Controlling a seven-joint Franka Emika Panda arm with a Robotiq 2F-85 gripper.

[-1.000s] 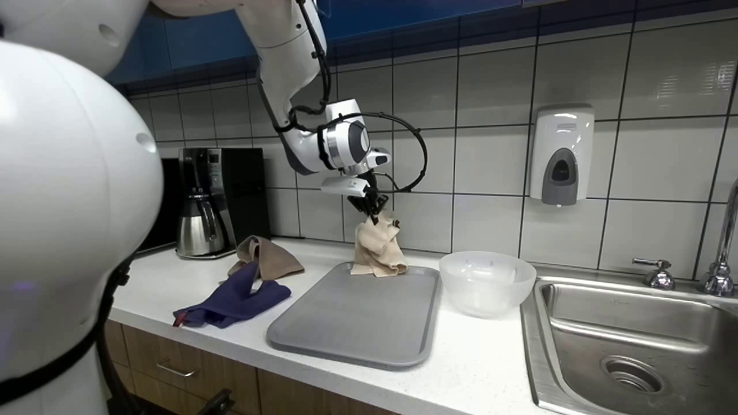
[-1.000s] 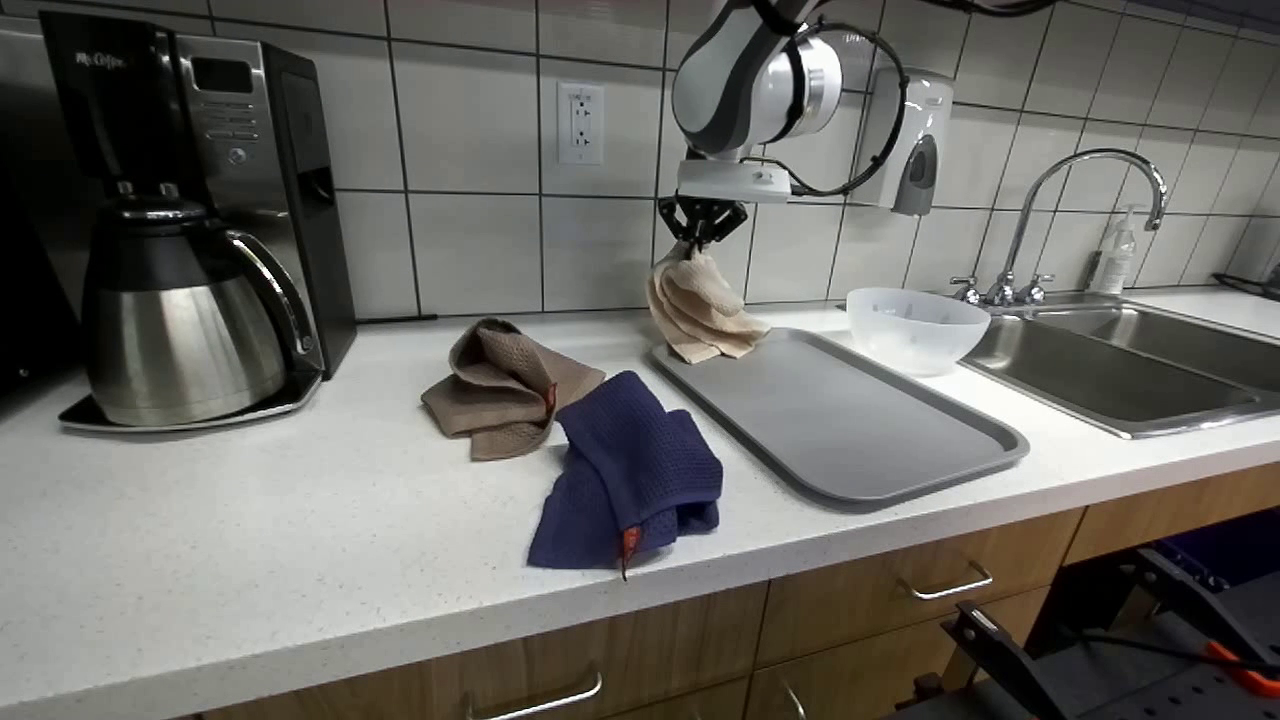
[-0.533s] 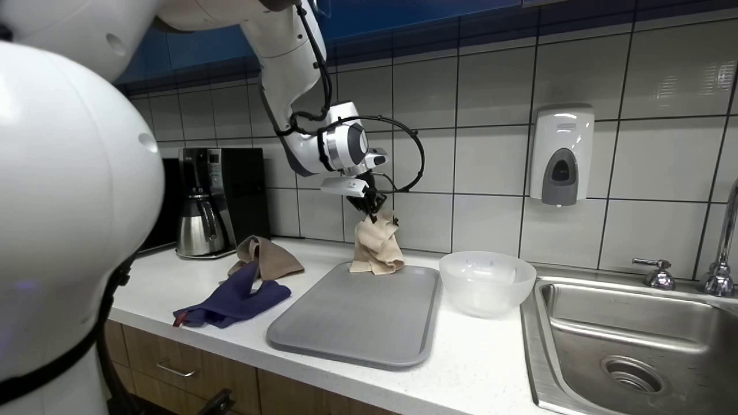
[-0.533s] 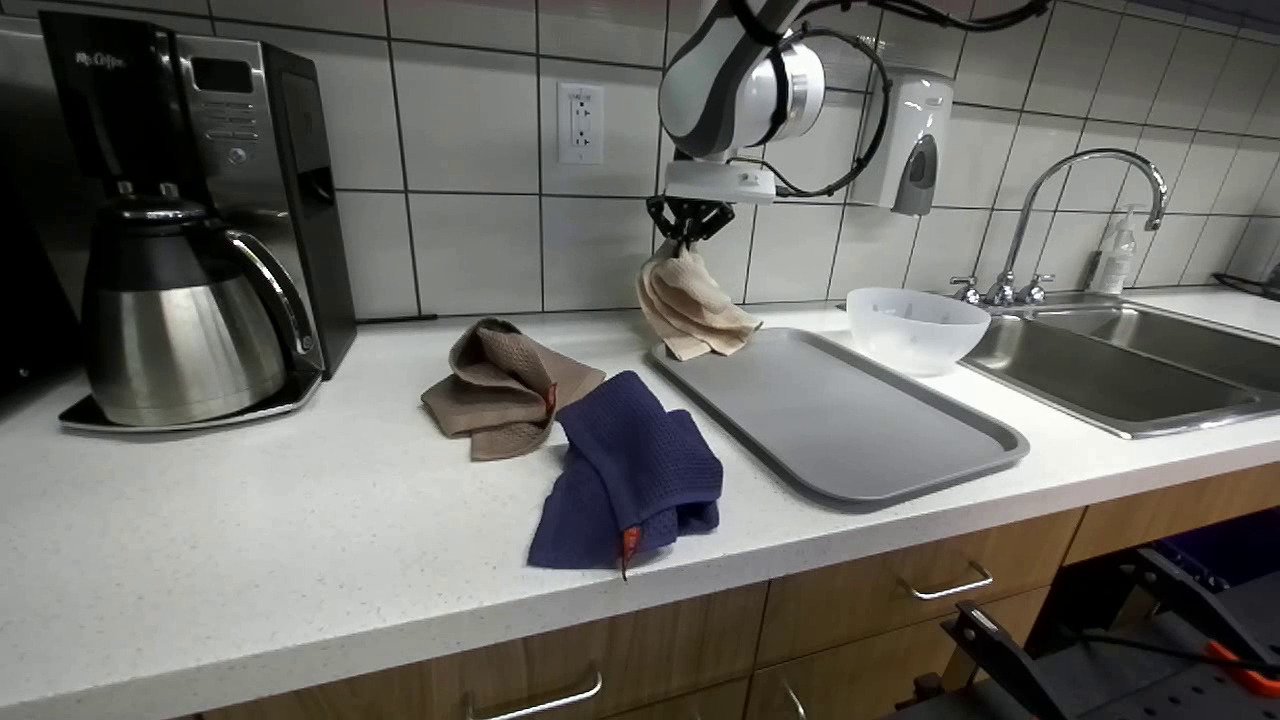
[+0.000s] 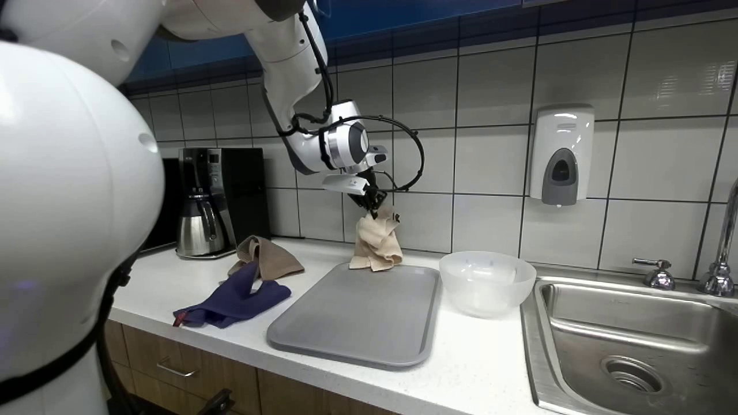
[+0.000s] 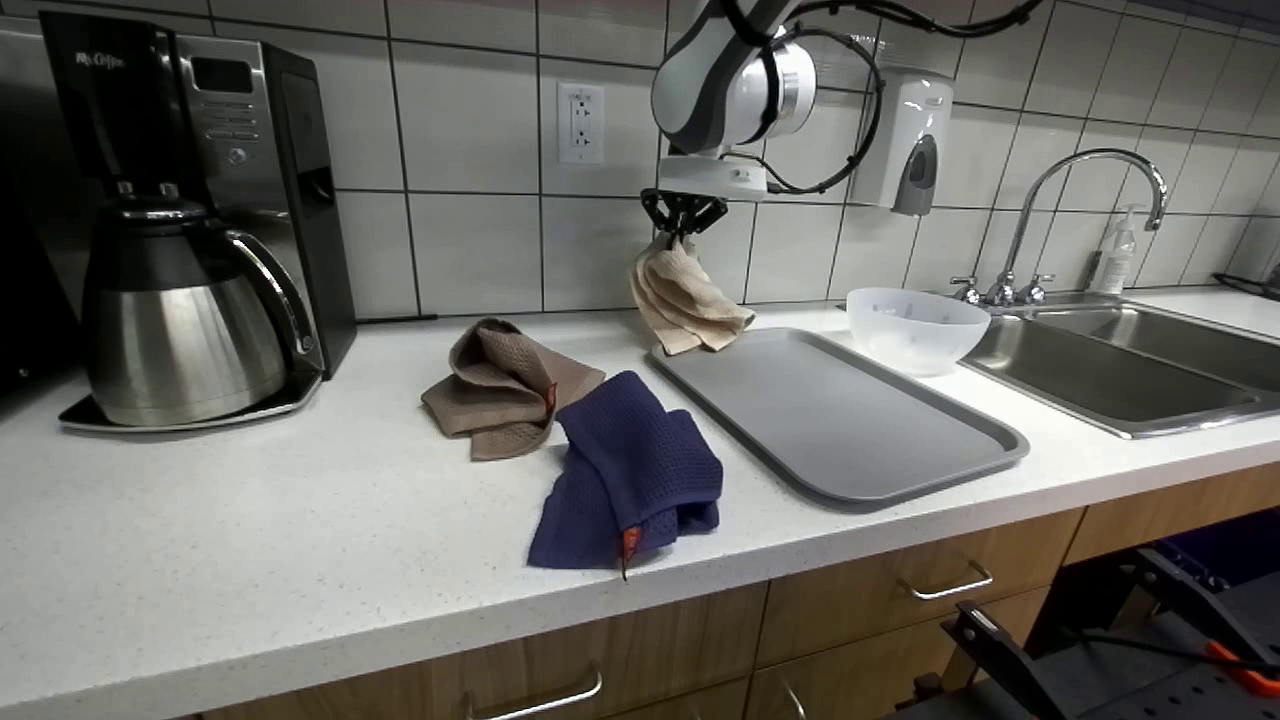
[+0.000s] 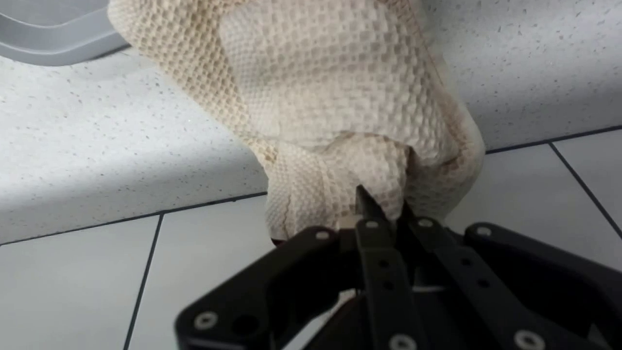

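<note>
At the left in both exterior views, a coffee maker (image 6: 225, 170) is positioned on the counter (image 6: 350, 520). To its right, a brown cloth (image 6: 510, 385) is laid, with a blue cloth (image 6: 635, 465) placed just beside it, nearer the front. Next, a beige cloth (image 6: 690, 300) is pinched at its top by the jaws of the gripper (image 6: 676, 240) and hung at the far edge of a gray tray (image 6: 850, 415); contact between them cannot be confirmed. Farther right, a translucent bowl (image 6: 915, 335) is set between tray and sink (image 6: 1110, 375).

We hold our arm (image 5: 283, 68) sloping down to the wrist (image 5: 346, 143), gripper (image 6: 675, 238) pointing downward, its jaws pinched together.
</note>
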